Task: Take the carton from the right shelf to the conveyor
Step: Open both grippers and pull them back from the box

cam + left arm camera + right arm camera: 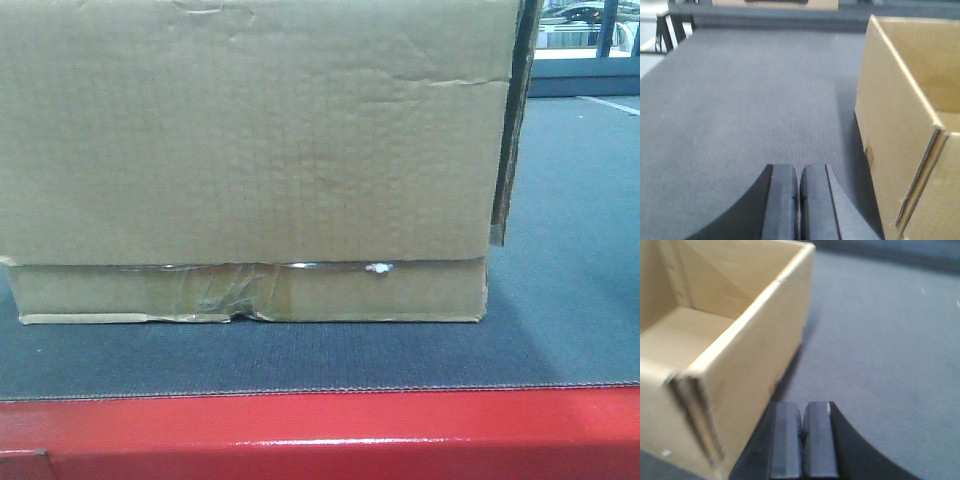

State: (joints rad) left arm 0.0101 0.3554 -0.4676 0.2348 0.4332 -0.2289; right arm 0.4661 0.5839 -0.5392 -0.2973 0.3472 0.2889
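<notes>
Red framing (320, 430) is edging the conveyor (560, 300), where the carton (250, 150) is sitting squarely. Both our left hand (799, 200) and right hand (802, 440) are pressed together, empty, flanking it; we are judging that retreating outward avoids nudging it.

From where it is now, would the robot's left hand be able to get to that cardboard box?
Probably yes. The left hand, fingers pressed together and holding nothing, sits over bare conveyor with the carton close at its side. Nothing lies between them, though the fingers would need to open first.
</notes>
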